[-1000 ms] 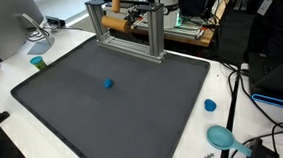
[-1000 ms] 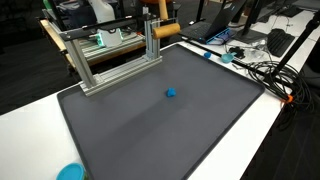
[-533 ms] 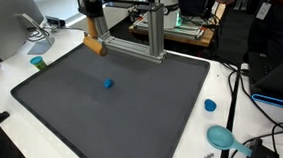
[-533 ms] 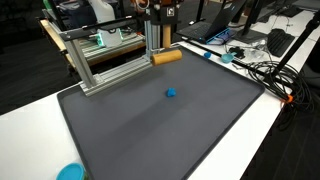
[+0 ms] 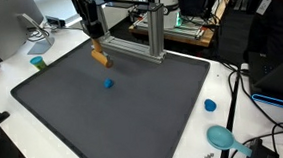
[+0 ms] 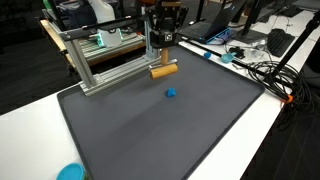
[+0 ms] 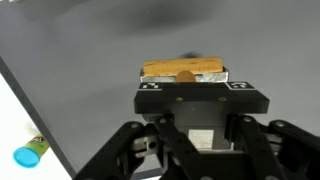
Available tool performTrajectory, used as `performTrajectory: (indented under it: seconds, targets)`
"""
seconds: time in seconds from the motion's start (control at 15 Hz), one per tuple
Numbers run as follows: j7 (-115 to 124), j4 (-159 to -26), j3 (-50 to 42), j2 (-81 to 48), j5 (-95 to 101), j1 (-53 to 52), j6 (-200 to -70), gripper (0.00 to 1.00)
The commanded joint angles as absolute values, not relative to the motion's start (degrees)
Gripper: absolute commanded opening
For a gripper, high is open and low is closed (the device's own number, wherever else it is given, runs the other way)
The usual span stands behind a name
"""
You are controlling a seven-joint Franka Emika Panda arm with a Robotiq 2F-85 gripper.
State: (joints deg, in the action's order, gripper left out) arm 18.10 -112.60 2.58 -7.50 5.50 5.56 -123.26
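Observation:
My gripper is shut on a tan wooden roller and holds it above the dark grey mat, in front of the aluminium frame. In the other exterior view the gripper carries the roller level, above the mat. In the wrist view the roller sits across the jaw tips. A small blue piece lies on the mat below and ahead of the roller; it also shows in an exterior view.
A teal cup stands off the mat by a monitor. A blue lump and a teal scoop lie by cables at the mat's side. The same teal cup sits at the mat's edge. Clutter and cables surround the table.
The gripper with the wooden roller has come out from the aluminium frame and lowered towards the mat, nearer the blue piece. The blue piece has not moved.

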Motion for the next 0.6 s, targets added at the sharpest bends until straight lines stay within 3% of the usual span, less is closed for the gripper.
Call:
performTrajectory:
  seconds: [0.0,0.53]
  targets:
    - [13.4,-117.1,0.7,-6.1,3.6,3.9,-129.7,0.22]
    - [-1.8,-123.2,0.4,-5.1,-2.4,4.2,-136.6,0.22]
